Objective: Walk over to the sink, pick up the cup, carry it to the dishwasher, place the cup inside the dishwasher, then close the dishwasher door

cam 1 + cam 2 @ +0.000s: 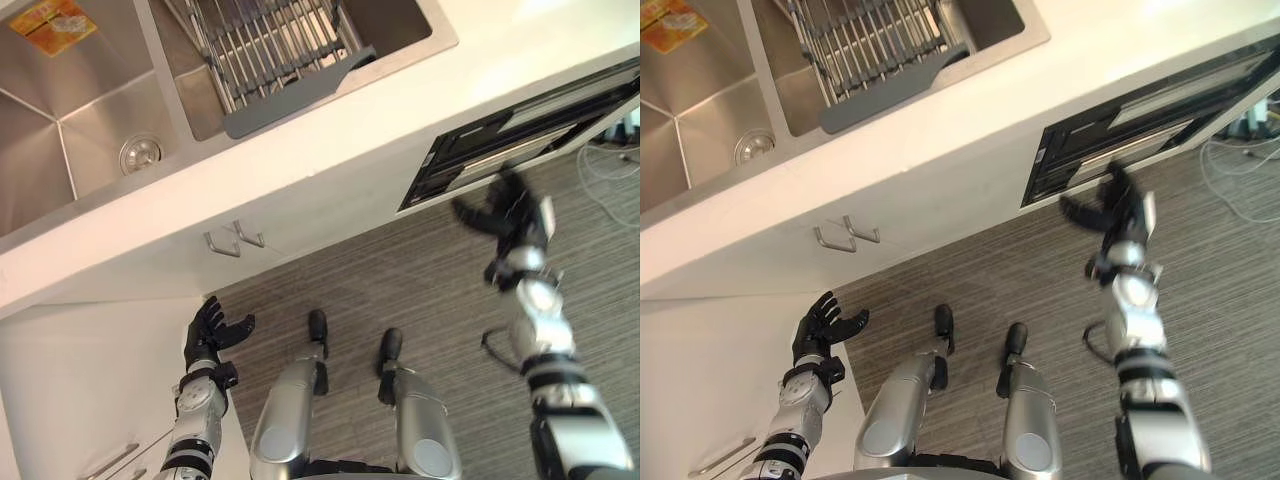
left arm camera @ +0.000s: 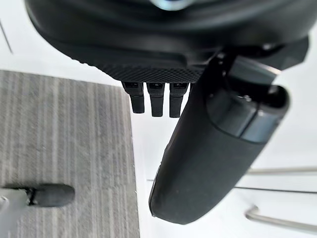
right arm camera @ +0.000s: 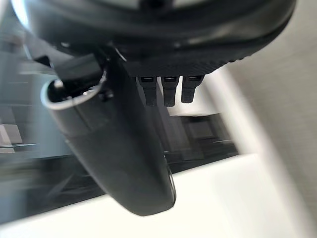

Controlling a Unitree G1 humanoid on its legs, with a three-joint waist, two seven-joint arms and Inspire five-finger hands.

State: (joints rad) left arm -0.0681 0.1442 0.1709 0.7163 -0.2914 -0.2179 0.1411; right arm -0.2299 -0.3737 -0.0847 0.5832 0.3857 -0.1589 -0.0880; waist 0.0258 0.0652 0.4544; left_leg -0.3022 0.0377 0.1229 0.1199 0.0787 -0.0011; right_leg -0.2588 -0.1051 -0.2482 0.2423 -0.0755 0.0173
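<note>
The dishwasher (image 1: 520, 130) shows as a black front set under the white counter (image 1: 330, 160) at the right. My right hand (image 1: 510, 215) is raised just in front of its lower edge, open, fingers spread and holding nothing; in the right wrist view the right hand (image 3: 124, 158) has the dark front just past it. At the lower left, beside a white cabinet, my left hand (image 1: 210, 335) is open and empty. The left wrist view has the left hand (image 2: 213, 153) with straight fingers over the cabinet front. The steel sink (image 1: 90, 140) lies at the upper left.
A wire dish rack (image 1: 270, 50) with a grey rim sits in the sink's right basin. An orange sticker (image 1: 55, 25) is on the left basin's wall. Two metal cabinet handles (image 1: 235, 240) hang below the counter. Grey striped floor (image 1: 400, 290) lies between the cabinets.
</note>
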